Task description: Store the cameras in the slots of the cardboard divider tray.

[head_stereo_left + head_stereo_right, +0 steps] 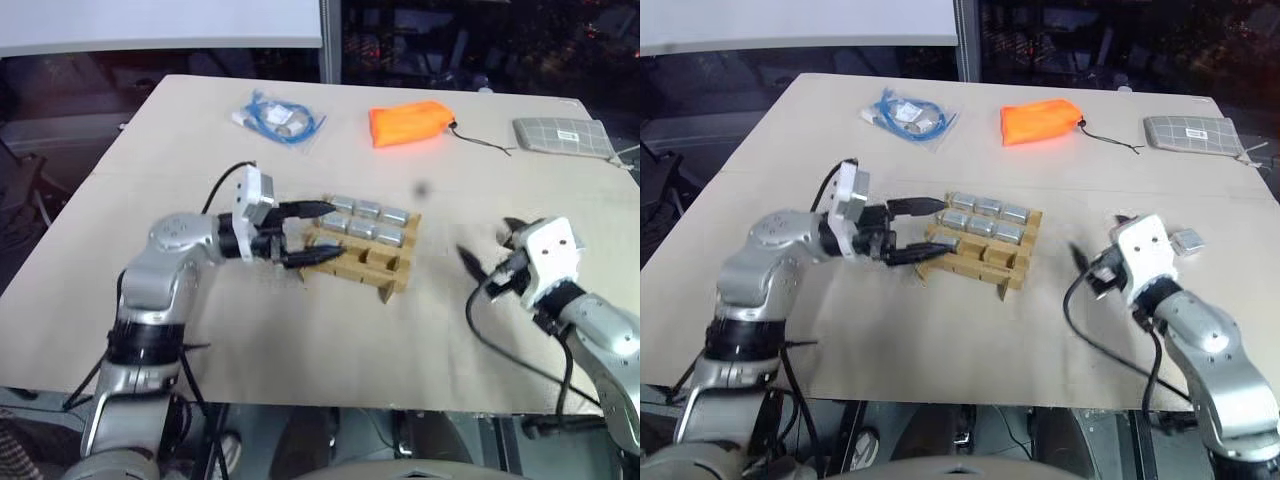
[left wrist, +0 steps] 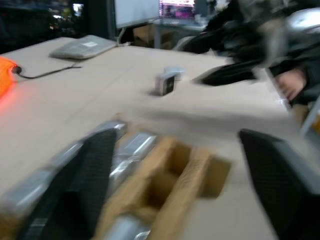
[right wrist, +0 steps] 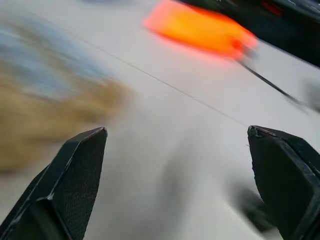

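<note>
Filling tray mid-bench, seven cameras slotted | loose cameras beside right gripper, jaws spread | left gripper jaws spread, empty, at tray | advice: straddle camera squarely, then pinch

The cardboard divider tray lies mid-table, turned slightly askew — silver-grey cameras fill its two far rows. Two loose cameras rest on the right part of the table.

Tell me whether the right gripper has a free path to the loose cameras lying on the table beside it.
Probably yes. The right gripper is open, and the loose cameras lie on bare table just beside that arm, apart from the cardboard divider tray, with nothing between.
</note>
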Tool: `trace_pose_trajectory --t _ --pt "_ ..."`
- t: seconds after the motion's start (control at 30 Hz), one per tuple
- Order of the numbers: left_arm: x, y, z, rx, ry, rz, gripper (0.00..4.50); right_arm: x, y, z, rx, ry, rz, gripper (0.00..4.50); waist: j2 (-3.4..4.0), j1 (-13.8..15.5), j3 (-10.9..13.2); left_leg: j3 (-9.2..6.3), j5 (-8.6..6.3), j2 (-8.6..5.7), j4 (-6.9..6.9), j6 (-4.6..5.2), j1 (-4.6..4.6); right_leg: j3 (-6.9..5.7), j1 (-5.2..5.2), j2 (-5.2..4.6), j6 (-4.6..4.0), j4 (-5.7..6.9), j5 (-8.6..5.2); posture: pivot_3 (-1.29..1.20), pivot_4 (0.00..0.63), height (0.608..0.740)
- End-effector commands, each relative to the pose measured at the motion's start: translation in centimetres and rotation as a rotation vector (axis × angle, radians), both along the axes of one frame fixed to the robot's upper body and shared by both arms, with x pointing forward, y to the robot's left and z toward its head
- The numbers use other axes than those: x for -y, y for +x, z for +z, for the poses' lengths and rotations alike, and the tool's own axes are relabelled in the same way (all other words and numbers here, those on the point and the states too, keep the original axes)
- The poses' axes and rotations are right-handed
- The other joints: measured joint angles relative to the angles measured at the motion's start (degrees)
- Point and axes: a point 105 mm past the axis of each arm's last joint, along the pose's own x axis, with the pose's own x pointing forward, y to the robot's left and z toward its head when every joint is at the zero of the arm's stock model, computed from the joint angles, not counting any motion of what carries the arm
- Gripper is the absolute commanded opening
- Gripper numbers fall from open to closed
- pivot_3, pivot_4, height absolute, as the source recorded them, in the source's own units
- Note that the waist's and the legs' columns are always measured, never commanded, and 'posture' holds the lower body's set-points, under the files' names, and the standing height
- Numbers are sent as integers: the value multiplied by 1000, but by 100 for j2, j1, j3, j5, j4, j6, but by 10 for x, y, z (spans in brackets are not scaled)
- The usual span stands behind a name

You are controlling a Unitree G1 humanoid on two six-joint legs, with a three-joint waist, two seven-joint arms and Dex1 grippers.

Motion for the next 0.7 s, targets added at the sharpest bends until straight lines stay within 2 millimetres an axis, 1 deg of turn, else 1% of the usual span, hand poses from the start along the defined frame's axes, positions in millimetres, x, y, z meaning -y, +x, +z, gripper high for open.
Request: trace_pose_trajectory --t 0.03,0.13,0.27,0.37,0.4,0.5,0.6,0.7 --pt "8 -14 18 54 -37 20 4448 28 8 12 28 -34 -140 4500 3 2 -1 -3 -1 0 0 1 1 -3 0 3 -1 3 0 0 150 740" --pt "11 -21 16 55 -32 15 4448 44 14 15 5 -109 -164 4500 11 -10 -4 5 -8 0 0 13 7 5 -1 6 -1 9 0 0 150 740" --pt "11 -27 17 52 -35 1 4448 80 18 17 -90 -165 -219 4500 11 -5 -4 11 -8 -3 0 15 9 11 0 6 0 4 -1 0 150 740" --pt "9 -34 13 55 -21 -27 4448 106 26 11 -243 -289 -242 4500 18 -25 0 20 -9 -2 0 16 12 22 -2 8 -1 4 -1 0 150 740" --pt "9 -35 12 55 -20 -35 4448 111 27 7 -284 -301 -245 4500 18 -42 -1 20 -9 -2 -2 16 12 22 -2 8 -2 2 -1 0 150 740" --pt "9 -38 10 57 -21 -41 4448 114 34 -1 -348 -204 -216 4500 17 -58 -1 21 -9 2 -6 16 17 24 -1 14 -2 1 -1 0 150 740" --pt "6 -41 7 58 -23 -44 4448 117 47 0 -365 -86 -220 4500 23 -115 3 25 -9 2 -7 16 16 32 -2 15 -1 1 -1 0 150 740" --pt "6 -43 6 60 -26 -42 4448 118 53 -1 -388 -34 -210 4500 24 -140 3 26 -10 1 -6 17 12 32 -4 12 -1 -2 0 0 150 740"
